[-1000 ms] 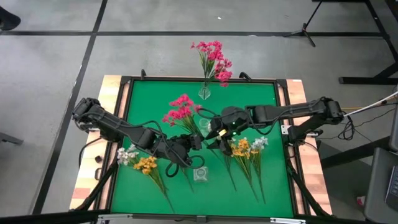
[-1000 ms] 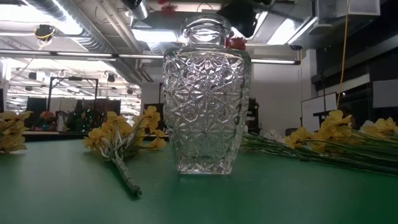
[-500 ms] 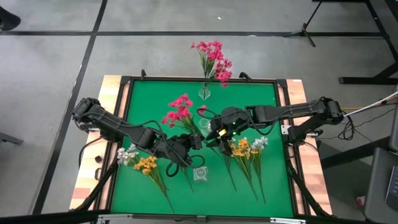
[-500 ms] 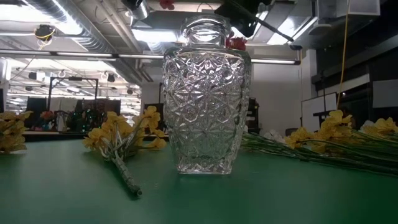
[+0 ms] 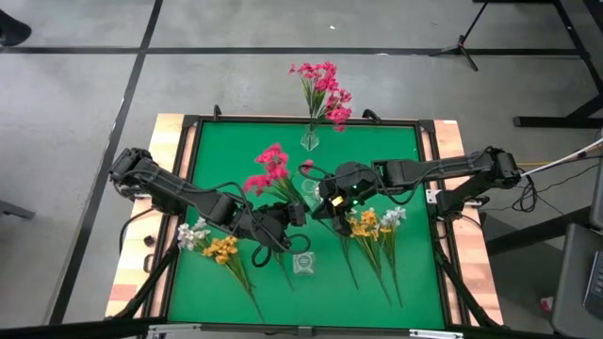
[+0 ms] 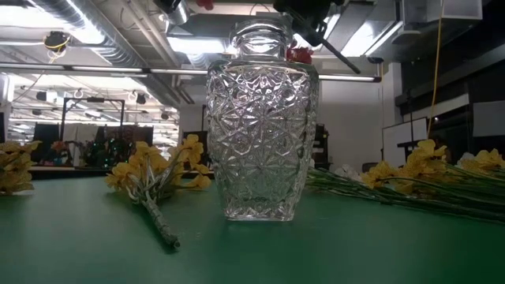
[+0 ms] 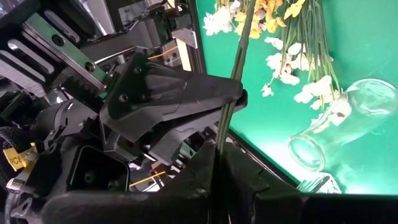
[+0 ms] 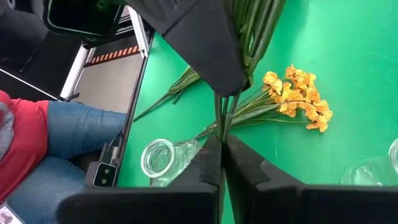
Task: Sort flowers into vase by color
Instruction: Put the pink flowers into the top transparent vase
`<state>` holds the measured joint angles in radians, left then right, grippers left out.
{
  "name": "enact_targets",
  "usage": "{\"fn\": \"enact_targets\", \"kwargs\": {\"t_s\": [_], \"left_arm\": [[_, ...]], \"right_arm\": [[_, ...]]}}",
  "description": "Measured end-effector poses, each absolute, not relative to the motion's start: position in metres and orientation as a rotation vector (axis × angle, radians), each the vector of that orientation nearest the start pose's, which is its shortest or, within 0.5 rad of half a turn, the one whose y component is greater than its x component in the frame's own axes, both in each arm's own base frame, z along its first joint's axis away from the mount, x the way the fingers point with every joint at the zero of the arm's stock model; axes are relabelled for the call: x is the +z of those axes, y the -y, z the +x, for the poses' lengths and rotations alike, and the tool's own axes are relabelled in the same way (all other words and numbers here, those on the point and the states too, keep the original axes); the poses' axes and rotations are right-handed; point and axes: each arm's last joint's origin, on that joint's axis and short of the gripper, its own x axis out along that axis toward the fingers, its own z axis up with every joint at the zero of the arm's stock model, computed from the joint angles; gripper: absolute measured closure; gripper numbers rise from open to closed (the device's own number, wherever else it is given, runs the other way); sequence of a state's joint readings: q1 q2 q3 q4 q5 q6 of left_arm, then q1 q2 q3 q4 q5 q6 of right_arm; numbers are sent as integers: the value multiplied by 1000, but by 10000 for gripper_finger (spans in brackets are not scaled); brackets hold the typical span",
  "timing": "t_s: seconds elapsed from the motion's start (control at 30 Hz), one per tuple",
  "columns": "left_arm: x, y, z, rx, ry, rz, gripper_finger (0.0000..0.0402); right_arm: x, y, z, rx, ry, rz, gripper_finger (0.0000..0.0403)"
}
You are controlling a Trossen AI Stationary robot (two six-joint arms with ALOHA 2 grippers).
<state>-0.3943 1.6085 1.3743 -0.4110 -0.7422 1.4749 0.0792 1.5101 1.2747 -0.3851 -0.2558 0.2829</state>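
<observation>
A bunch of magenta-pink sprigs (image 5: 268,168) is held above the middle of the green table, blossoms toward the far left. My left gripper (image 5: 290,215) and my right gripper (image 5: 322,200) are both shut on its green stems, close together. A clear vase (image 5: 309,141) at the far edge holds more pink sprigs (image 5: 322,87). A second clear vase (image 5: 307,188) stands by the grippers. A cut-glass vase (image 5: 303,264) stands near the front and also shows in the low view (image 6: 260,118). Yellow and white sprigs lie on the table at the left (image 5: 215,249) and right (image 5: 372,226). My left gripper pinches a thin green stem (image 7: 225,118) between its two fingers, which lie across it. The stem runs on past the fingers, clear of the table. My right gripper pinches several green stems (image 8: 222,121) together between its two fingers, across them. The stems are lifted clear of the table.
Wooden rails (image 5: 170,132) edge the green mat. A seated person's legs (image 8: 68,130) show beyond the table in the right wrist view. Loose yellow sprigs lie either side of the cut-glass vase in the low view (image 6: 150,173).
The pink bunch's blossoms have swung a little toward the table's left edge while my left gripper stays shut on the stems and my right gripper has closed on them.
</observation>
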Motion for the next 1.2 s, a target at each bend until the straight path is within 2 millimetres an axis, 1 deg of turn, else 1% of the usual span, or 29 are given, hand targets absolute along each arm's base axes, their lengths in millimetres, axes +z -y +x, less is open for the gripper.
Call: {"fn": "enact_targets", "kwargs": {"t_s": [0.23, 0.43, 0.63, 0.83, 0.93, 1.03, 1.13, 1.2], "left_arm": [[315, 123, 332, -137, -709, 1765, 377], [317, 129, 329, -108, -707, 1771, 344], [318, 133, 328, -70, -700, 1721, 308], [318, 141, 323, -25, -703, 1706, 283], [319, 147, 319, 25, -707, 1675, 272], [319, 156, 314, 86, -696, 1610, 265], [320, 165, 308, 156, -680, 1536, 264], [321, 170, 305, 213, -665, 1463, 264]], "right_arm": [[313, -34, 333, 236, -661, 325, 398], [313, -33, 333, 232, -656, 322, 398], [313, -32, 333, 214, -656, 318, 398], [314, -32, 334, 198, -638, 311, 400], [315, -31, 335, 158, -614, 279, 400], [317, -28, 336, 73, -577, 245, 401], [321, -19, 335, -23, -541, 199, 400], [328, -10, 334, -61, -496, 178, 400]]}}
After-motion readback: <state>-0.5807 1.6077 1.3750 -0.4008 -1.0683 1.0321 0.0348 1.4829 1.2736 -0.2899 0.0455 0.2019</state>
